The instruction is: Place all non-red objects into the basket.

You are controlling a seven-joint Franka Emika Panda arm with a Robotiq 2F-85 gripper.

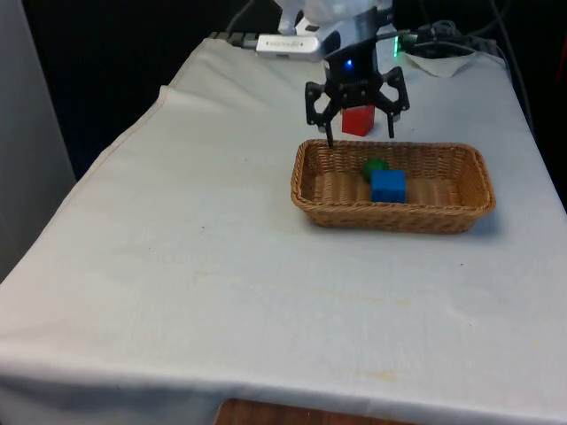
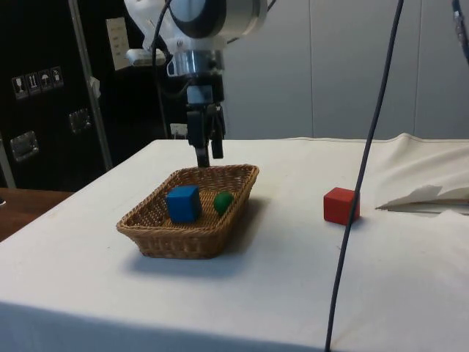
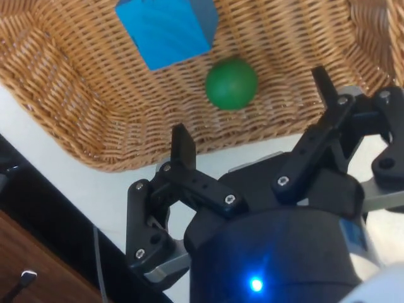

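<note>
Below the jaws, which stand apart and empty, the blue cube point(image 1: 388, 185) and green ball point(image 1: 374, 167) lie in the woven wicker basket point(image 1: 461, 215); the red cube point(image 1: 358, 120) rightly stays on the desk point(image 1: 177, 266) behind them.

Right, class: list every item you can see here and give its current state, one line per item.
Gripper: open, empty, above the basket's far rim.
Basket: upright on the table, holding two objects.
Blue cube: resting inside the basket.
Green ball: inside the basket, beside the blue cube.
Red cube: on the cloth, outside the basket.
</note>
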